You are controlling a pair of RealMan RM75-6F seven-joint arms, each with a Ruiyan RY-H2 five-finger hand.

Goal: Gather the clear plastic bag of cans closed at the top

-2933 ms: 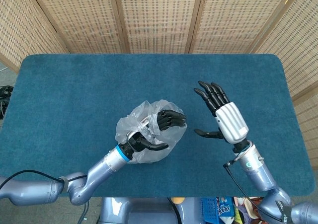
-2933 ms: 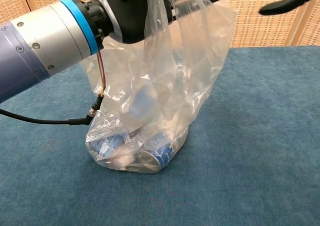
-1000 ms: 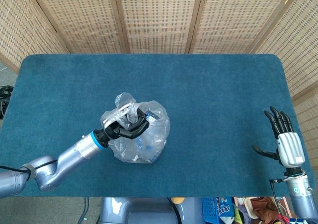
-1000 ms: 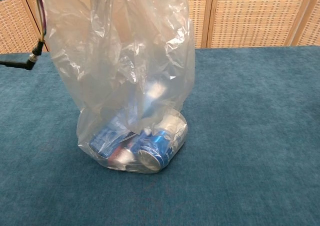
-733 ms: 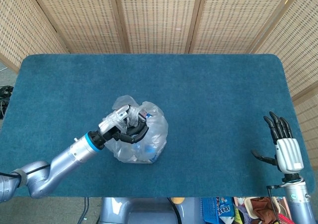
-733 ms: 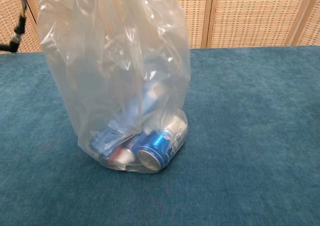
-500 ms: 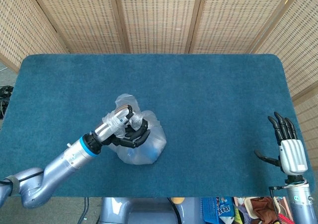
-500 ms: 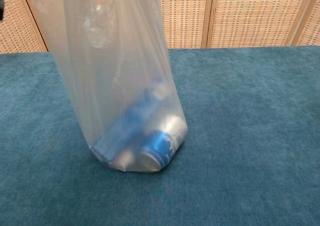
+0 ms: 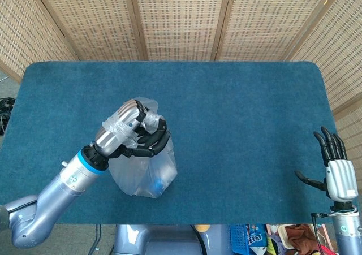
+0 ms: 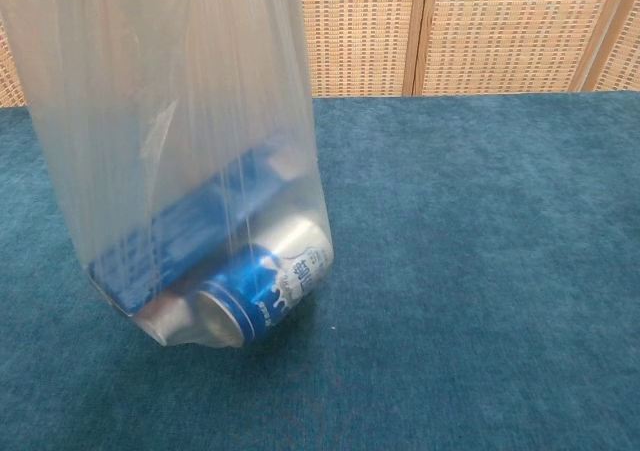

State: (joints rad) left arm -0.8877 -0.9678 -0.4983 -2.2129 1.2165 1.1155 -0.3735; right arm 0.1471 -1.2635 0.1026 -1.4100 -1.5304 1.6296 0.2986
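Observation:
My left hand (image 9: 131,132) grips the gathered top of the clear plastic bag (image 9: 146,173) and holds it up, so the film hangs taut below the fist. In the chest view the bag (image 10: 170,121) hangs clear of the blue table surface, with blue and silver cans (image 10: 250,289) lying in its bottom; the hand itself is above that frame. My right hand (image 9: 338,173) stands open at the lower right edge of the head view, far from the bag, holding nothing.
The blue carpeted table (image 9: 237,108) spreads around the bag. Woven wicker screens (image 9: 181,17) stand behind its far edge. Cluttered items (image 9: 254,241) show below the table's near edge.
My left hand has risen and moved left, lifting the bag off the table and stretching it taut. The right hand has drawn back to the lower right corner.

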